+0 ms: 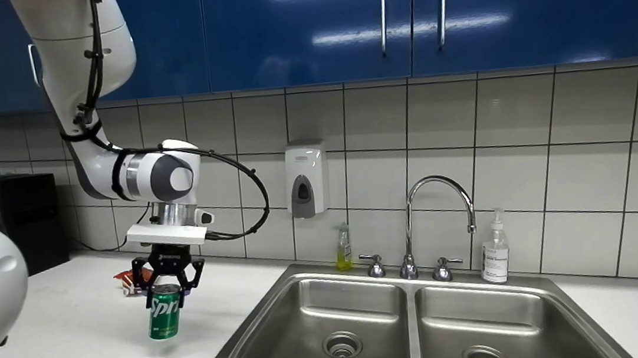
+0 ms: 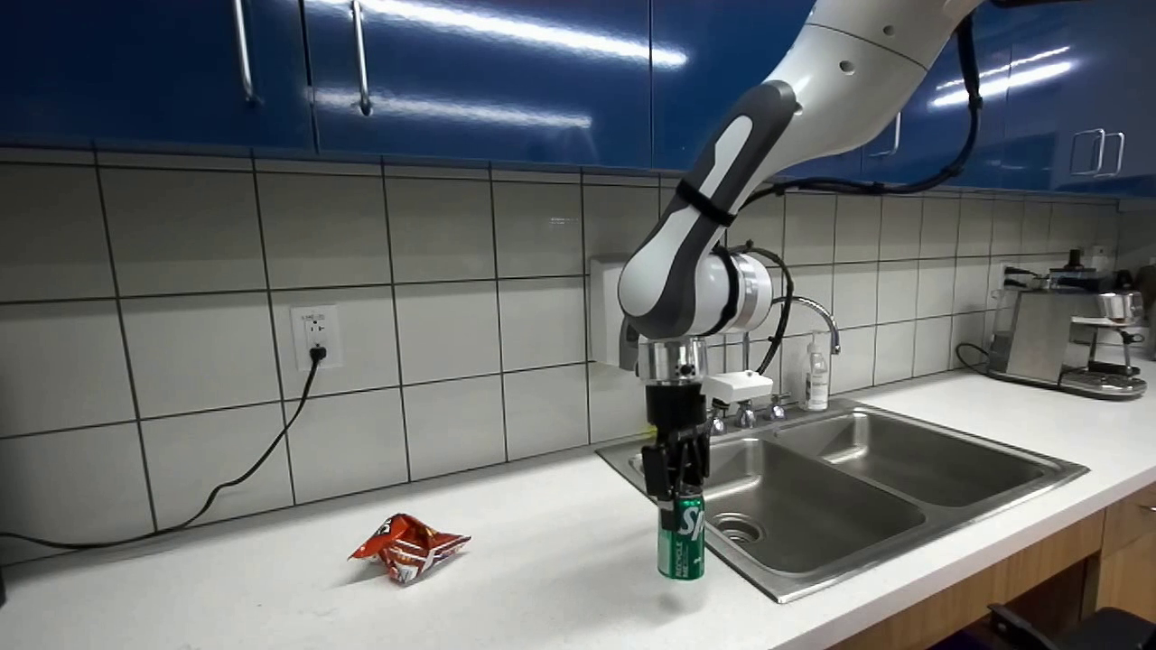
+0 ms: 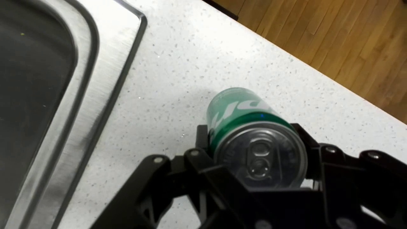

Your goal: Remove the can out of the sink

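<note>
The can [image 1: 164, 324] is clear of the sink [image 1: 289, 345], gripped around its upper part by the tool [image 1: 166, 300], hanging just above the tabletop [image 1: 79, 323] beside the sink's rim. Removal proper looks done, I judge; lowering and letting go presumably remain. Legible from here: large pale "Spr" on green, so likely Sprite; smaller "RECYCLE" lower down. The soap bottle [image 1: 495, 255] at the sink's back edge bears printing too small to make out.

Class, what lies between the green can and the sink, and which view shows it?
In the wrist view, a finger of the pincer flanks the can; then, lower down, white speckled countertop reaches the sink.
</note>
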Motion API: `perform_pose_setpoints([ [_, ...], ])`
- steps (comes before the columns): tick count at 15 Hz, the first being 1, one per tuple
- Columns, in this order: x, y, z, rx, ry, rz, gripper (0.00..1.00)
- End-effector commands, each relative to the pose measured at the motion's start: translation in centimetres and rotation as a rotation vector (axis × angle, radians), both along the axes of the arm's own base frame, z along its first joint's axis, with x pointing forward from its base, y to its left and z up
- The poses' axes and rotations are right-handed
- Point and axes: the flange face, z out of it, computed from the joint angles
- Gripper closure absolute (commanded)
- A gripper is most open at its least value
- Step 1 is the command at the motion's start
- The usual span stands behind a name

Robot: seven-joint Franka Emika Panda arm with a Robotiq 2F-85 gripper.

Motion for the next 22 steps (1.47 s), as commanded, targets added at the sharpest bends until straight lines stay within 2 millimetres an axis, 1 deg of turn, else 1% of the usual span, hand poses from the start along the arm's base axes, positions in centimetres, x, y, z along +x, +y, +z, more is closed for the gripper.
perform_pose_setpoints([
  [1, -0.1, 1.3, -0.2, 0.036, -0.006, 0.009, 0.62],
  [5, 0.2, 2.5, -1.7, 0.046, -0.007, 0.003, 0.62],
  [9, 0.6, 3.0, -3.0, 0.045, -0.026, 0.006, 0.62],
  [13, 1.2, 3.1, -3.4, 0.047, -0.054, 0.0, 0.62],
  [18, 1.6, 3.1, -3.5, 0.044, -0.076, 0.003, 0.62],
  [19, 1.5, 3.0, -3.5, 0.042, -0.077, 0.003, 0.48],
  [20, 1.5, 3.0, -3.5, 0.04, -0.077, 0.001, 0.12],
  [21, 1.5, 2.9, -3.6, 0.038, -0.077, 0.0, 0.11],
  [22, 1.5, 2.9, -3.6, 0.036, -0.079, -0.002, 0.04],
])
